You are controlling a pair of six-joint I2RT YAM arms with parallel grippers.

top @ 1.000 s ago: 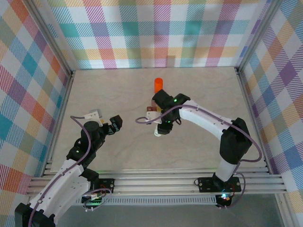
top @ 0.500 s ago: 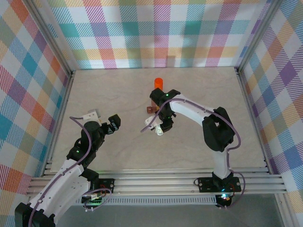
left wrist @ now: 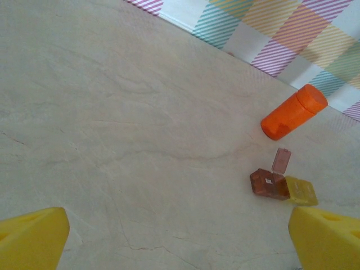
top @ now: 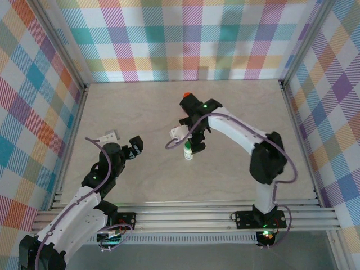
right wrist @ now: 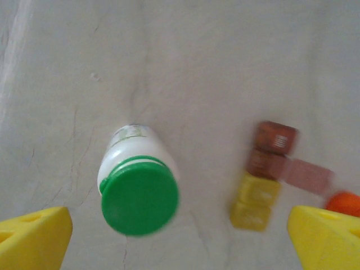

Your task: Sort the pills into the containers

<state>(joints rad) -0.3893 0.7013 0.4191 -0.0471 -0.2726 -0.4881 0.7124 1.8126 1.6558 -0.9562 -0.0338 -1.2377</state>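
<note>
Green-capped white bottle (right wrist: pixel 139 188) stands upright near brown-yellow pill box (right wrist: pixel 261 180).

before you, a pale marbled tabletop (top: pixel 140 112), pastel plaid walls (top: pixel 169 39), aluminium rails (top: pixel 185 216) along your near edge

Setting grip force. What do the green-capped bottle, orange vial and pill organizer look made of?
Green-capped bottle: likely plastic, opaque white body, green cap with a soft sheen. Orange vial: plastic by its look, opaque, smooth satin surface. Pill organizer: thin tinted plastic, brown and yellow cells, the raised lid translucent.
</note>
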